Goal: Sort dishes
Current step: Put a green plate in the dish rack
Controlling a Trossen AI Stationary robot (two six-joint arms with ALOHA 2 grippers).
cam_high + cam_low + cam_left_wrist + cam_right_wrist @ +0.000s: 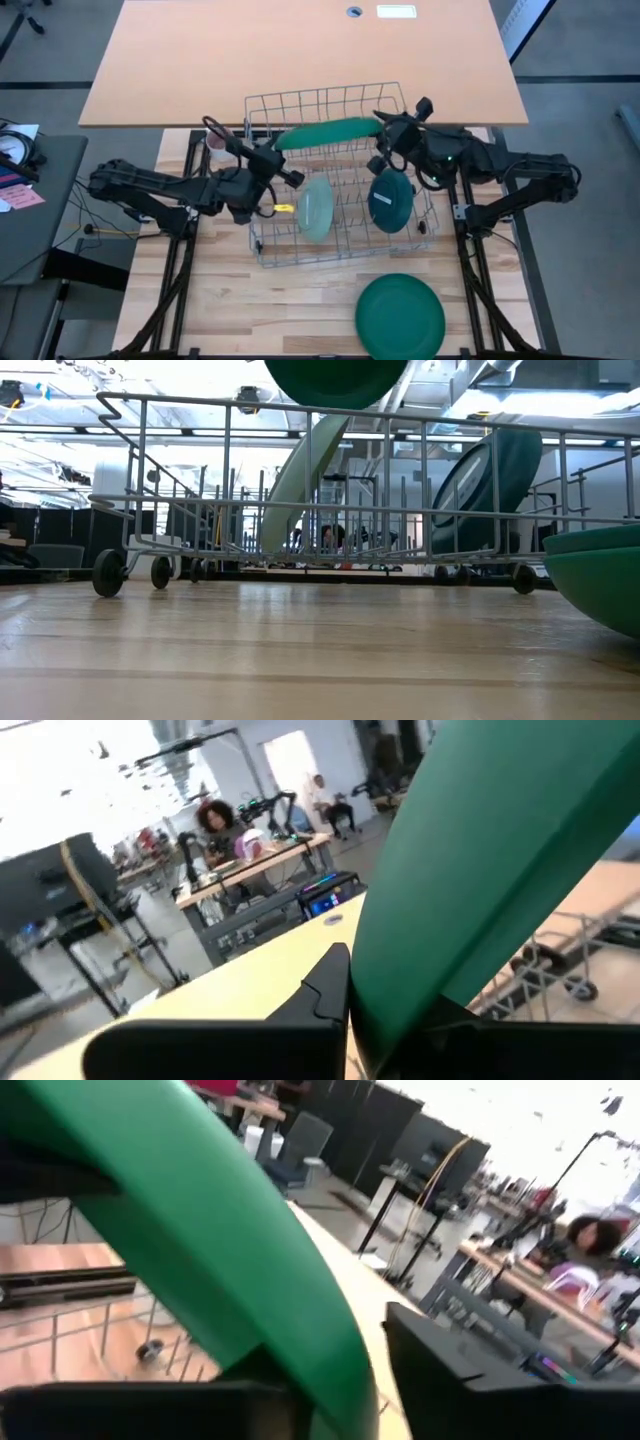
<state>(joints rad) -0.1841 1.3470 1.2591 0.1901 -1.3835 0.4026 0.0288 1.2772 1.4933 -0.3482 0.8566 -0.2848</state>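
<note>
Gripping one green plate (325, 132) above the rack (262, 245), left gripper (283, 142) clamps its edge; right gripper (381, 127) half-parted.

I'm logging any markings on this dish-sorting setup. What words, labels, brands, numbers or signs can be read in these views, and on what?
None can be read.
White label on the far tabletop: too small to read.
Pink paper on the side desk: no legible writing.
Monitor in the room behind: glowing, blurred, unreadable.
Green plates and wire dish rack: no visible markings.
</note>
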